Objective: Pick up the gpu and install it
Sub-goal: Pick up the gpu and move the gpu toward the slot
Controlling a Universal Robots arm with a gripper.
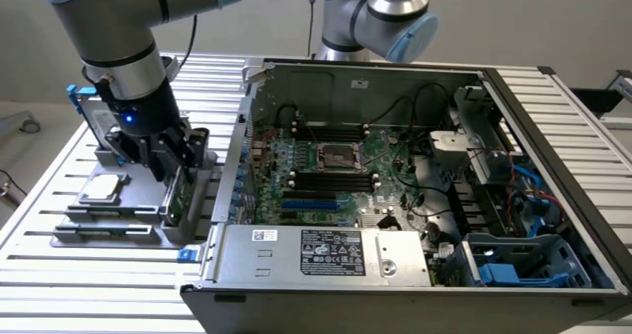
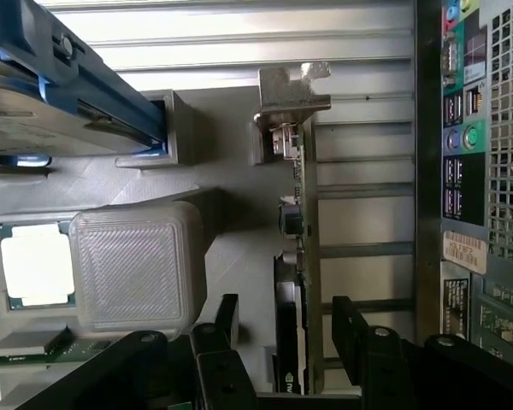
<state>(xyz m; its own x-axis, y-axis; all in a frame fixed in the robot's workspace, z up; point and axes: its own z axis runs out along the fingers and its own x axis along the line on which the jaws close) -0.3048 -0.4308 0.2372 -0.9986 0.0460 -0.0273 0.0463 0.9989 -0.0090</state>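
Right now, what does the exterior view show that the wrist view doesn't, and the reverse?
Exterior view: inside the open case, the motherboard and power supply. Wrist view: the case's rear ports and a barcode sticker. Both: the gpu standing on edge in the grey holder, the tool open astride it, and the processor nearby.

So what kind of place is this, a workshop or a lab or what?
Probably a robotics lab bench for computer assembly: a robot arm hangs over a slatted metal table, an open computer case lies on it with its motherboard exposed, and a grey fixture holds loose parts.
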